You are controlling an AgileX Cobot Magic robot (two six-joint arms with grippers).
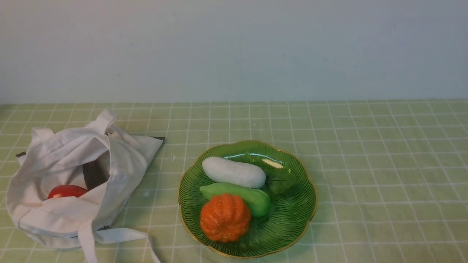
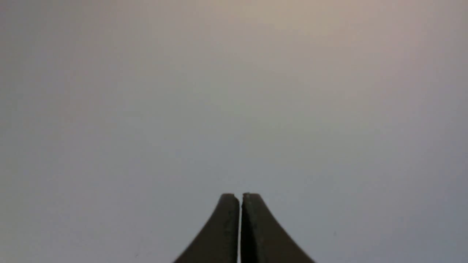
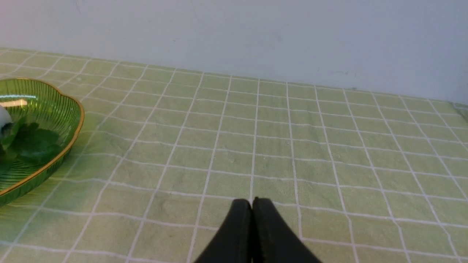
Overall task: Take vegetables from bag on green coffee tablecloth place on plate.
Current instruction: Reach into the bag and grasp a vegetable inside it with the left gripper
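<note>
My left gripper (image 2: pixel 240 195) is closed on nothing, facing blank grey, perhaps wall. My right gripper (image 3: pixel 251 201), closed and empty too, hangs over the green coffee tablecloth (image 3: pixel 256 146) near the plate (image 3: pixel 55 160). The bag (image 1: pixel 120 160) slumps open at the cloth's left edge, so its red vegetable (image 1: pixel 67 191) lies reachable.

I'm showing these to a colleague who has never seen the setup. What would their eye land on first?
The scalloped green glass plate with its gold rim, mid-table, stands out, holding an orange pumpkin nearest the camera, a green vegetable behind it and a white vegetable farthest back. To its left a crumpled white tote bag lies on the checked green tablecloth, a red vegetable peeking from its mouth.
</note>
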